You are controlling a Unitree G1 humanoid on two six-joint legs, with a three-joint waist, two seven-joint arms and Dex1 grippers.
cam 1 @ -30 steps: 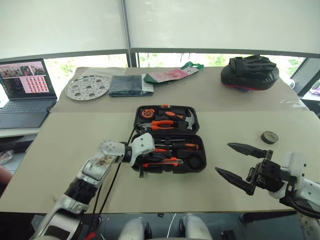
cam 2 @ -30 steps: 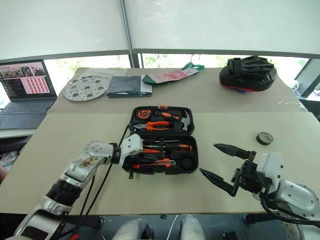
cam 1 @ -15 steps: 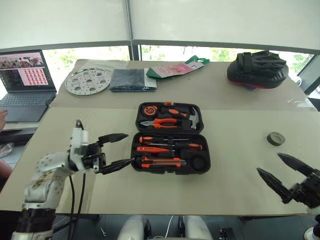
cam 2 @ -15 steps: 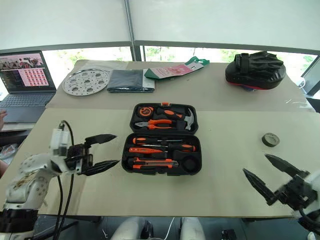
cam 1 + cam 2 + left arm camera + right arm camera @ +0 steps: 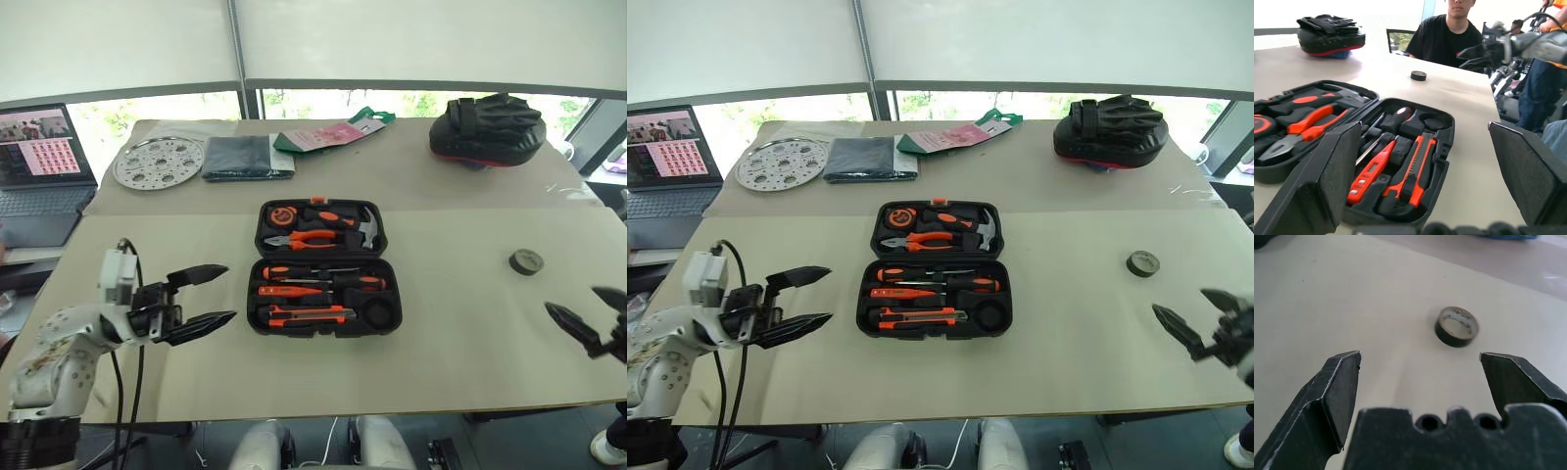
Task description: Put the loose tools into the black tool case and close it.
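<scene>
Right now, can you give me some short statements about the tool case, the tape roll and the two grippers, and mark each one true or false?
1. The black tool case lies open. True.
2. The tape roll sits inside the case. False: it lies on the table, to the case's right.
3. The left gripper holds a screwdriver. False: its jaws are open and empty.
4. The right gripper has open jaws, apart from the tape roll. True.

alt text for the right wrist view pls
The open right gripper points at a small black tape roll lying flat on the beige table, beyond its fingertips and untouched.
</scene>
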